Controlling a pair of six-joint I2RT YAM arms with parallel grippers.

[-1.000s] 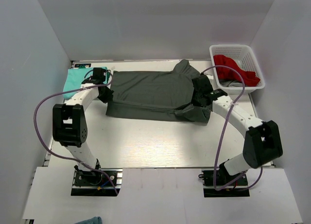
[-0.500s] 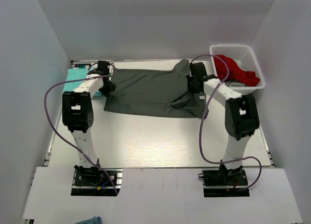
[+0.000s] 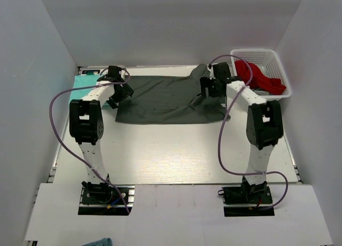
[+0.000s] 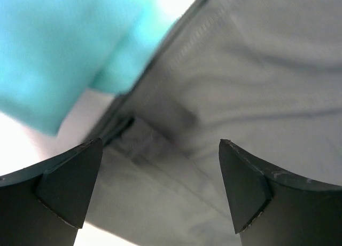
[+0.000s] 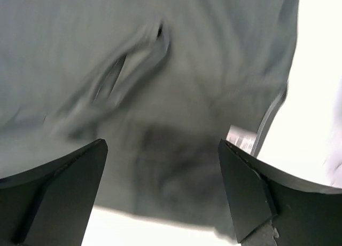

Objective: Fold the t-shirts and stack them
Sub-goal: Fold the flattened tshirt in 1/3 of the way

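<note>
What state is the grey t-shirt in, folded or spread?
Partly folded: the grey t-shirt lies as a wide band, and the left wrist view shows a stitched edge lying over another layer.

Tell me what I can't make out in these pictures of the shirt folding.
Turquoise shirt: top view, the left arm covers much of it; left wrist view, frame edges cut it off.
Label on the grey shirt: right wrist view, too blurred to read.
Basket: top view, the red cloth hides what lies beneath.
Teal scrap: top view, cut off by the bottom edge.
</note>
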